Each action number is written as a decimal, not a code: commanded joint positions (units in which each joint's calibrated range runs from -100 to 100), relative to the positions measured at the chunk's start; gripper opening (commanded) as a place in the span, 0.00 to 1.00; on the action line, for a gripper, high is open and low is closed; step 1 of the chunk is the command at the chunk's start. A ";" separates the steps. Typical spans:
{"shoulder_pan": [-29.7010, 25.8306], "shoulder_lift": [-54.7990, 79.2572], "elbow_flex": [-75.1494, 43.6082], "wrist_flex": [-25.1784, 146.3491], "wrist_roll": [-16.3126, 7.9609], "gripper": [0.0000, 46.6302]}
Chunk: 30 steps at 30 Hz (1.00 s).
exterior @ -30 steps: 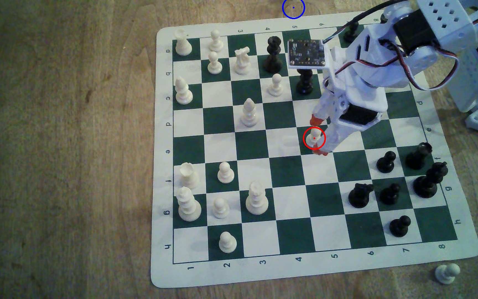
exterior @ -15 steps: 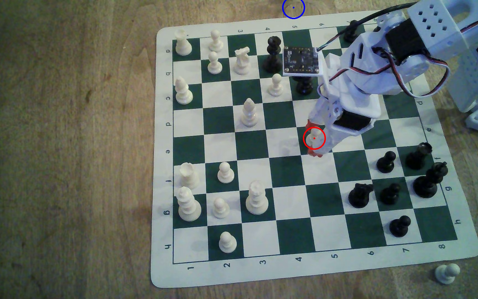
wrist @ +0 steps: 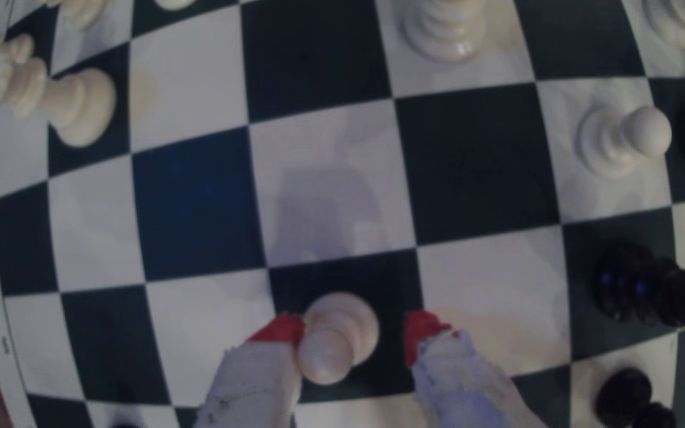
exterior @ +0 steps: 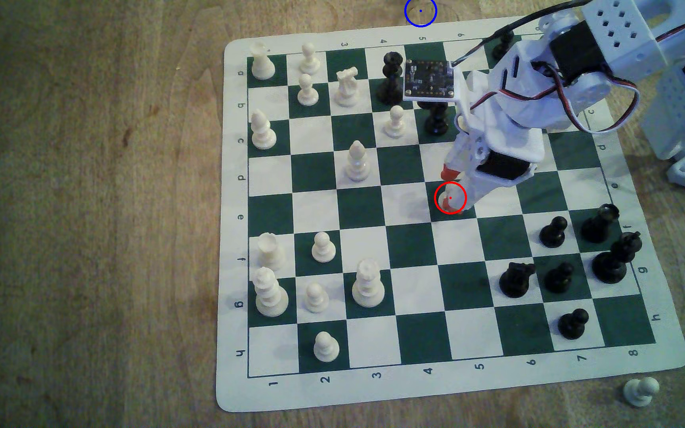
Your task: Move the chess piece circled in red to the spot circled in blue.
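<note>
The chess piece point(exterior: 448, 196), a small white pawn ringed in red, stood upright on a dark green square near the middle of the chessboard point(exterior: 415, 395). The gripper point(exterior: 448, 190) had its two red-tipped fingers set on either side of the pawn. In the wrist view the gripper point(wrist: 353, 329) stood parted around the chess piece point(wrist: 334, 337) — one red fingertip point(wrist: 281, 329) touched the pawn's side, while the other fingertip point(wrist: 421, 331) stood apart from it with dark square showing between. The jaws were thus not closed on the pawn, and it rested on the board.

The spot point(exterior: 420, 11), bare brown wood inside a blue ring with a blue dot, lay on the table point(exterior: 85, 205) just beyond the board's far edge in the exterior view, well apart from the pawn.

A white bishop point(exterior: 357, 161) stood to the exterior view's left of the pawn, and another white pawn point(exterior: 395, 122) stood beyond it, beside a black piece point(exterior: 436, 119) partly hidden under the small circuit board point(exterior: 429, 79) on the arm. A cluster of black pieces point(exterior: 553, 232) occupied the board's corner at the exterior view's right, and a lone white pawn point(exterior: 640, 391) stood off the board on the wood near that corner.
</note>
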State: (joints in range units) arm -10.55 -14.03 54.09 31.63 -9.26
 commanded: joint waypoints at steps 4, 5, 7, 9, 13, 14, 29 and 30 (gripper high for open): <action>-0.68 -3.11 -4.68 0.55 0.10 0.12; -0.68 -3.20 -4.77 0.55 0.05 0.11; -0.83 -3.20 -4.95 0.55 -0.05 0.07; -0.99 -3.11 -5.13 0.55 -0.15 0.03; -1.15 -2.94 -5.77 1.29 -0.20 0.01; -1.15 -3.11 -5.77 1.45 -0.20 0.01; 7.85 -8.72 -24.44 15.21 0.20 0.01; 9.02 -8.72 -24.17 15.30 0.68 0.01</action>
State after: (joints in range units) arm -6.56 -18.89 35.29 46.06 -10.62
